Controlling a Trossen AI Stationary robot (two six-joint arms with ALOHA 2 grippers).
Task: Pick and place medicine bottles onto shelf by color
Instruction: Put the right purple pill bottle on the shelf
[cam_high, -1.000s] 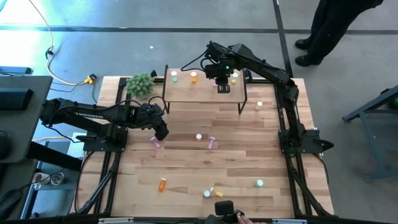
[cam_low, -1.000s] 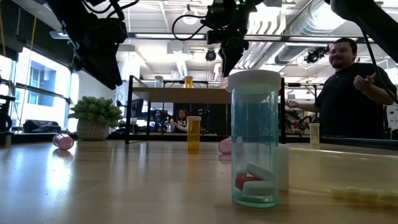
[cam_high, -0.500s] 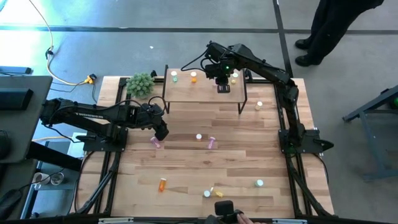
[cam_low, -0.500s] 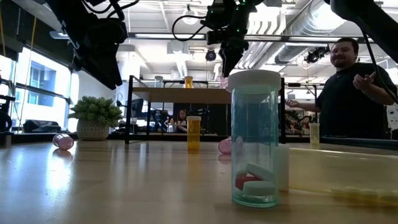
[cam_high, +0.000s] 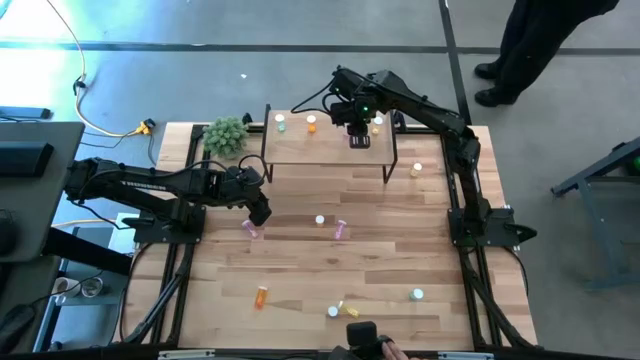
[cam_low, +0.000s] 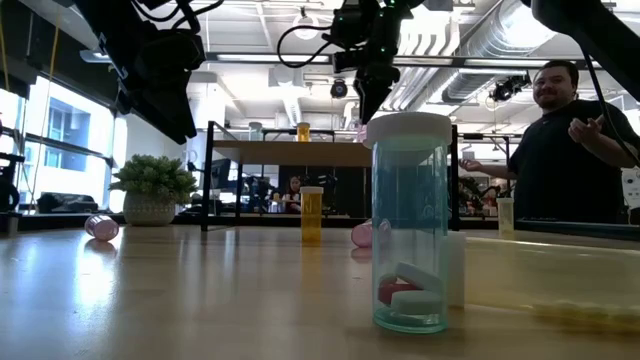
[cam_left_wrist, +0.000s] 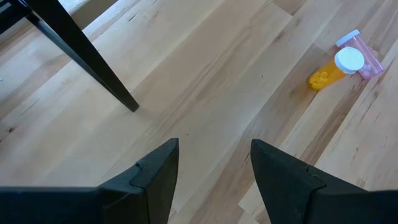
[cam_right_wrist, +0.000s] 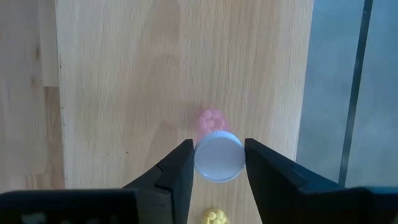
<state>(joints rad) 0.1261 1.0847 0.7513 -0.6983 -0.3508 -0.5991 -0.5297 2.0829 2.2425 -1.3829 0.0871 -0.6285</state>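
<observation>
the right gripper (cam_high: 359, 139) is above the shelf (cam_high: 300, 148), near its 3 o'clock end, and its two fingers (cam_right_wrist: 180, 168) stand narrow on both sides of a pink bottle (cam_right_wrist: 214, 152) with a white cap; the fingers seem to touch the cap, and the bottle stands upright on the shelf board. a little yellow bottle (cam_right_wrist: 215, 217) shows just beside it, close to the wrist. on the same shelf, toward 9 o'clock from the gripper, an orange bottle (cam_high: 311, 125) and a green bottle (cam_high: 281, 125) stand. the left gripper (cam_high: 262, 212) hangs over the table (cam_high: 400, 240) at the 9 o'clock side, with fingers (cam_left_wrist: 155, 171) wide apart and nothing between them; a pink bottle on the table (cam_high: 250, 229) lies just at 7 o'clock from it. more bottles lie around the table: a white-capped one (cam_high: 320, 220) and a lying pink one (cam_high: 341, 229) in the middle, a lying orange one (cam_high: 261, 296) at 7 o'clock, and a green one (cam_low: 408, 225) near the 6 o'clock edge. a green plant (cam_high: 226, 135) stands at the 11 o'clock corner. a person (cam_low: 560, 150) is behind the table.
</observation>
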